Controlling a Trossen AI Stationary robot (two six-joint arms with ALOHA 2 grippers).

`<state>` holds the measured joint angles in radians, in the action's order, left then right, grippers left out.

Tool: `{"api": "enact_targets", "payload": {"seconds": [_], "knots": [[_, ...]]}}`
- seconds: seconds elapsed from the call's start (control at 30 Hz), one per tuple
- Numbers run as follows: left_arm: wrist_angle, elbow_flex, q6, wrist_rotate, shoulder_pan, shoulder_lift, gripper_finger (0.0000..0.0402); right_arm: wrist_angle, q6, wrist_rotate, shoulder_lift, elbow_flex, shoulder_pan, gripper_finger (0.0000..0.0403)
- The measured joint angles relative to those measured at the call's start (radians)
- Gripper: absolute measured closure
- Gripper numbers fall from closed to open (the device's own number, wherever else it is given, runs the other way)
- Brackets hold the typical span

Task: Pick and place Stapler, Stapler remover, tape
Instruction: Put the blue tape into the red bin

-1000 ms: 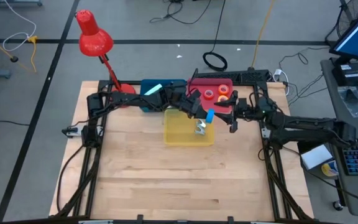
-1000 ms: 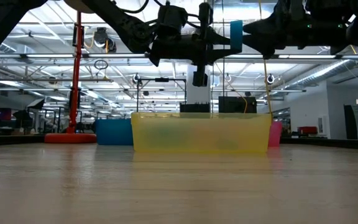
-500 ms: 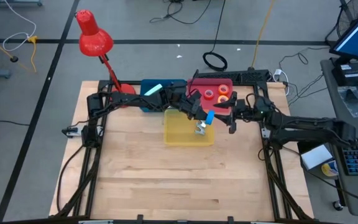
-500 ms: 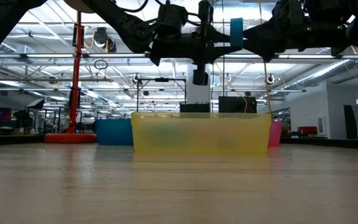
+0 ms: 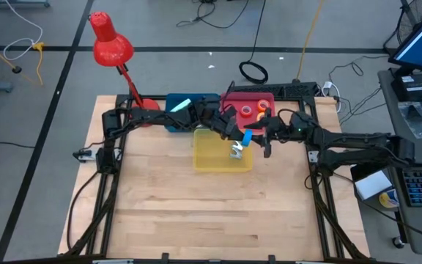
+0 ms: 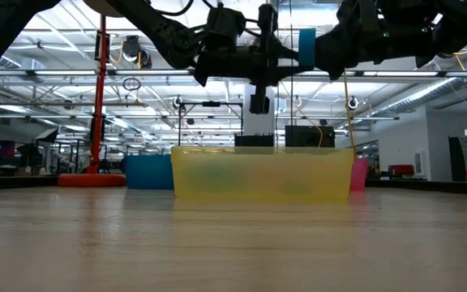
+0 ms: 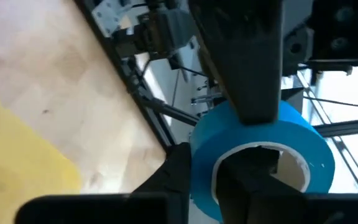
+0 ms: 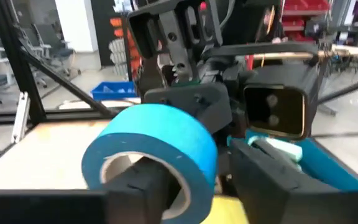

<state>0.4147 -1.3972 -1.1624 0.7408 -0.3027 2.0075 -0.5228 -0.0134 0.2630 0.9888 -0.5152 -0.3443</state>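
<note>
**Blue tape roll held between both grippers above the yellow bin**

Blue tape (image 5: 247, 137) hangs in the air over the right end of the yellow bin (image 5: 209, 158), caught between the two arms. The left gripper (image 5: 239, 134) reaches in from the left and the right gripper (image 5: 258, 139) meets it from the right, both at the roll.

In the left wrist view, one dark finger (image 7: 244, 56) lies across the roll's outer blue face and another passes through its pale core, so the left jaws are clenched on the roll's wall. In the right wrist view, one right finger (image 8: 148, 186) sits inside the roll's core and the other stands just beside its outer face; the right jaws look narrowly parted around the wall, but whether they press on it cannot be told.

From table height the roll (image 6: 307, 47) stands on edge, well above the bin's rim.

A metallic item (image 5: 237, 151) lies inside the yellow bin. Behind it, the red bin (image 5: 234, 98) holds a red tape roll (image 5: 247, 111) and two orange tape rolls. A blue bin (image 5: 176, 117) stands left of it, beside a red desk lamp (image 5: 111, 42).
</note>
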Motion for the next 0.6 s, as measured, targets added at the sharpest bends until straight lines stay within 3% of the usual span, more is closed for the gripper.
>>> {"api": "enact_targets", "payload": {"seconds": [0.2,0.43,0.6], "knots": [[-0.047,0.000,0.102,0.045,-0.036,0.000,0.0299,0.081,0.000,-0.006,-0.026,0.000,-0.002,0.0371],[-0.071,0.000,0.185,0.234,-0.095,0.002,0.0269,0.093,-0.002,-0.084,-0.035,-0.001,-0.008,0.0368],[-0.245,0.000,0.263,0.244,-0.105,-0.007,0.0267,0.097,0.009,-0.159,-0.035,-0.001,-0.052,0.0369]]}}
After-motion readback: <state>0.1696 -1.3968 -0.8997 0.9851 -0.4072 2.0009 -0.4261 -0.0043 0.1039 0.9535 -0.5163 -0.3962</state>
